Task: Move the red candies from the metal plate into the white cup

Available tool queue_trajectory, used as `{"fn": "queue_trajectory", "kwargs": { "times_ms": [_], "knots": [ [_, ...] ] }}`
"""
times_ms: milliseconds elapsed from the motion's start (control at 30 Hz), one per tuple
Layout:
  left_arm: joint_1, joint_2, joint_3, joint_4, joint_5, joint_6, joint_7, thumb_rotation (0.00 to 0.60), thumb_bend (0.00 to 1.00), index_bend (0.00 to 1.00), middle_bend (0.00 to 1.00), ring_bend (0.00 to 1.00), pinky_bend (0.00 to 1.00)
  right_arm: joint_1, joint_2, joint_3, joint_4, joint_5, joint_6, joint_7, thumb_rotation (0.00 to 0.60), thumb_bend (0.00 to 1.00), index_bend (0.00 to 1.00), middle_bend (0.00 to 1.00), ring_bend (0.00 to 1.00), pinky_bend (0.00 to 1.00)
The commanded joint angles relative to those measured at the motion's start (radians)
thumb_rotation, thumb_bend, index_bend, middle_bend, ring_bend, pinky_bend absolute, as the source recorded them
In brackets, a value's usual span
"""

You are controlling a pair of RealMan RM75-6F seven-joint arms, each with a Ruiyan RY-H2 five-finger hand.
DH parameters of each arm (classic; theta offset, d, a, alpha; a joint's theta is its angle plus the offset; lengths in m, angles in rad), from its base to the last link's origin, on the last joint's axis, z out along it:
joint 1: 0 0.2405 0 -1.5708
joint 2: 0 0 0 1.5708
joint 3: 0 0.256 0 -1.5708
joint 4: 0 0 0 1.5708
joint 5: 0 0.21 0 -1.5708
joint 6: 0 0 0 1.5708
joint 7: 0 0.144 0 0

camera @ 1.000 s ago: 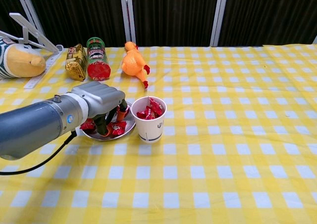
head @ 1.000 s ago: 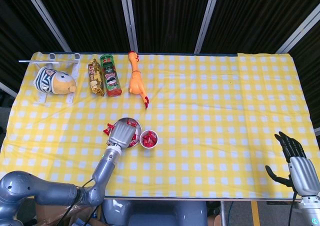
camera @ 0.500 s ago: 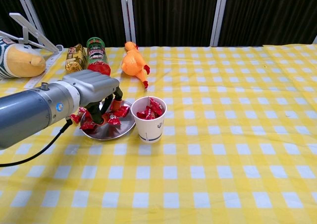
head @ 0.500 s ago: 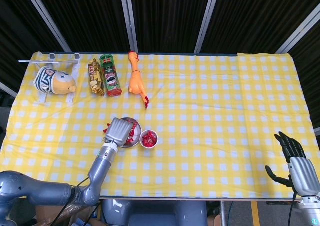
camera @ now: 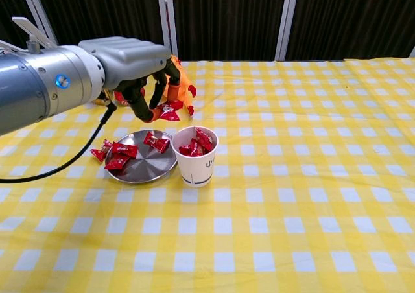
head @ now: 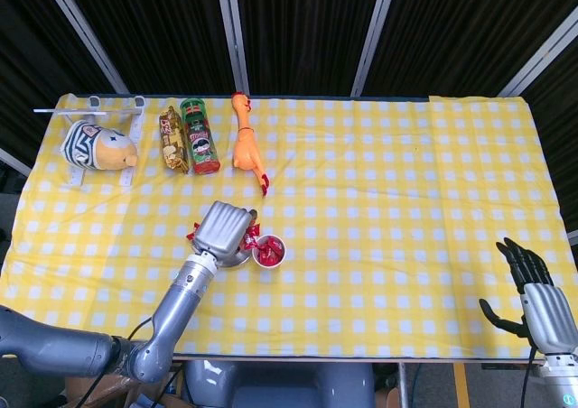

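Note:
My left hand [head: 224, 227] [camera: 133, 66] hangs above the metal plate [camera: 139, 168] and pinches a red candy [camera: 170, 111] in its fingertips, up and to the left of the white cup. The white cup [head: 269, 251] [camera: 195, 155] stands upright against the plate's right rim and holds several red candies. More red candies [camera: 118, 150] lie on the plate, and one [camera: 100, 153] sits at its left rim. In the head view the hand hides most of the plate. My right hand [head: 535, 291] is open, over the table's front right corner.
Along the back left stand a plush toy [head: 95, 146] on a white rack, a gold snack pack [head: 173, 140], a green chip can [head: 200, 137] and an orange rubber chicken [head: 246, 144]. Yellow checked cloth covers the table [head: 406, 182].
My left hand has risen off the plate with one red candy pinched in its fingertips and moved slightly toward the cup. The right hand has not moved.

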Motion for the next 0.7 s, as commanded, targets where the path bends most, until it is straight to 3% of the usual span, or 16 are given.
{"fn": "queue_trajectory", "kwargs": {
  "times_ms": [33,400,700],
  "knots": [
    [-0.022,-0.012,-0.005,-0.013,-0.003,-0.001,0.021,0.600,0.43,0.48,0.56,0.88,0.95,0.000,0.000,0.001,-0.001,0.001,0.001,0.000,0.600,0.39,0.00,0.00,0.00,0.00],
    [-0.067,-0.122,0.017,0.053,-0.054,-0.012,0.063,0.600,0.43,0.47,0.56,0.88,0.95,-0.002,0.004,0.002,0.001,-0.002,0.006,0.013,0.600,0.39,0.00,0.00,0.00,0.00],
    [-0.073,-0.133,0.019,0.069,-0.070,0.004,0.072,0.600,0.36,0.46,0.53,0.88,0.95,-0.001,0.004,0.002,0.002,-0.003,0.005,0.013,0.600,0.39,0.00,0.00,0.00,0.00]
  ]
}}
